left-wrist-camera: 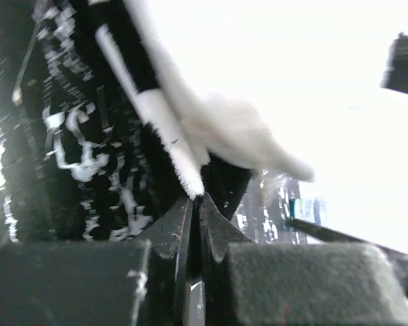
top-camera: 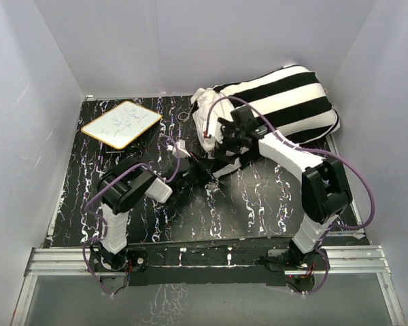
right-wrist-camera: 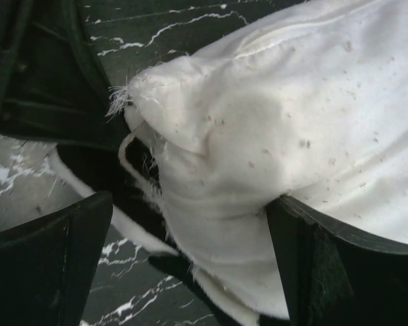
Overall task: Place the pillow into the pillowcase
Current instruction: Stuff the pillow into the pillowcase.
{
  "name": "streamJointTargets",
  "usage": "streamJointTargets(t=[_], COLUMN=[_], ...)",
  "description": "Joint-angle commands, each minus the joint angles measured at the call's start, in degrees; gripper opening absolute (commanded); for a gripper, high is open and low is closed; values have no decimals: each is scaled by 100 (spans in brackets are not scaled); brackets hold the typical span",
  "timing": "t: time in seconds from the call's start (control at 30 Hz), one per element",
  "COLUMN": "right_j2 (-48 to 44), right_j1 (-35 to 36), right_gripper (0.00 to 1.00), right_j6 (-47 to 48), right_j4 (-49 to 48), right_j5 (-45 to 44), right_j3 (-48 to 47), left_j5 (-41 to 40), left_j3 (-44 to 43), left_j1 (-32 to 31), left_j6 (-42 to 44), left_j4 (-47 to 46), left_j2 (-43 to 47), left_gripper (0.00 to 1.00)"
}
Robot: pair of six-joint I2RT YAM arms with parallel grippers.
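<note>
The left end effector (left-wrist-camera: pixel 194 200) has its jaws pressed together, and a frayed white hem of the striped pillowcase (top-camera: pixel 285 102) meets their tips. Whether the cloth is pinched between them cannot be told. The right end effector (right-wrist-camera: pixel 187 204) stands wide apart around a bare corner of the white pillow (right-wrist-camera: pixel 292 115), its right finger (right-wrist-camera: pixel 347 272) touching the fabric and its left finger (right-wrist-camera: pixel 47 265) apart from it, over the dark desk.

The left arm (top-camera: pixel 126 193) rises from its base at the near left, folds at the elbow and reaches right and far toward the open mouth of the pillowcase. The right arm (top-camera: pixel 323 190) climbs from the near right, bends at a high elbow and stretches left and far to the same spot.

The pillow lies at the far right of the desk (top-camera: pixel 258 197), most of it inside the pillowcase, with only its left end bulging out of the opening. A small whiteboard (top-camera: pixel 121 124) with scribbles lies at the far left, well apart from the bedding. The desk is black with white marbling, enclosed by plain white walls (top-camera: pixel 190 41), and a metal rail (top-camera: pixel 204 258) along the near edge carries both arm bases.
</note>
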State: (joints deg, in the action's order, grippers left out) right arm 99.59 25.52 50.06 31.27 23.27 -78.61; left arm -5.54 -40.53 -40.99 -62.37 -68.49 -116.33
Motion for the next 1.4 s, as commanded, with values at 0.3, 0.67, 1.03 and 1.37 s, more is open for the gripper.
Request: streamJointTargets(t=[0.3,0.67,1.03,1.37], right_j2=[590,1745,2182,1565], right_j1=[-219,-7,252,331], right_gripper=[8,8,8,8], right_j6=[-8,-128,-349,-625], right_j4=[-2444,795,1547,1500], right_j5=[-3108,-2382,-1459,-683], right_j3=[-207,-341,274,465], left_j5=[-308,-202,444,556], left_j3=[1251,2220,3124,2787], left_j1=[-7,4,-2,340], left_j6=[1369,1381,762,575], left_j4=[856,1832,1531,3006], left_j2=[2957,5029,5079,4945], left_gripper=[0,0,0,79])
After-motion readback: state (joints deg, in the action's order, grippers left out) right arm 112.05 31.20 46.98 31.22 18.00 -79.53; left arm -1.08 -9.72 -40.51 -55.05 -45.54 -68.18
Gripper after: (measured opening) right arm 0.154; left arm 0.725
